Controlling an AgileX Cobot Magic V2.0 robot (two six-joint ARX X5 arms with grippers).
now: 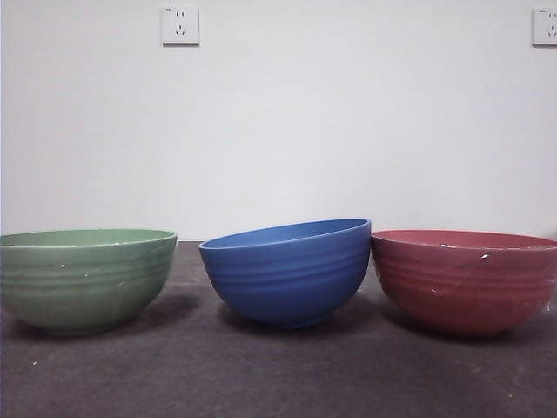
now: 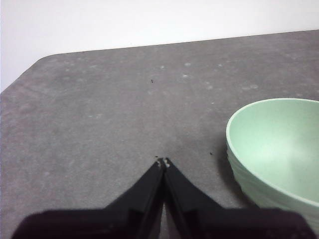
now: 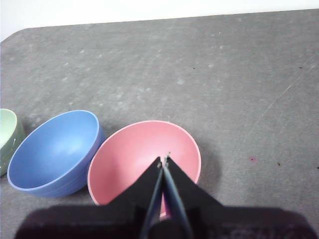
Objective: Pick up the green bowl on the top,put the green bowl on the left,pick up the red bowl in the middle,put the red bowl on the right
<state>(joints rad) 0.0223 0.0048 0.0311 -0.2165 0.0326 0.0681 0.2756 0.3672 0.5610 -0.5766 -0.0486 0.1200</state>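
Now, progress: both placements are judged done; nothing is left stacked.
Green bowl (image 1: 87,277): set upright on the tabletop (image 1: 278,374), at the left.
Red bowl (image 1: 466,279): set at the right, touching the blue bowl (image 1: 287,270).
Blue bowl: tilted, between them.
Left hand (image 2: 163,162): pressed together, empty, beside the green bowl.
Right hand (image 3: 164,160): pressed together, empty, above the red bowl.
Obstructions: none seen.

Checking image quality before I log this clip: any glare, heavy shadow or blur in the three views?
Front view: even light, soft shadows under the sage-green ridged bowl, tilted blue bowl and pinkish-red bowl; slightly soft. Left wrist view: washed out, green bowl pale, left gripper a dark silhouette. Right wrist view: right gripper equally dark; no glare.
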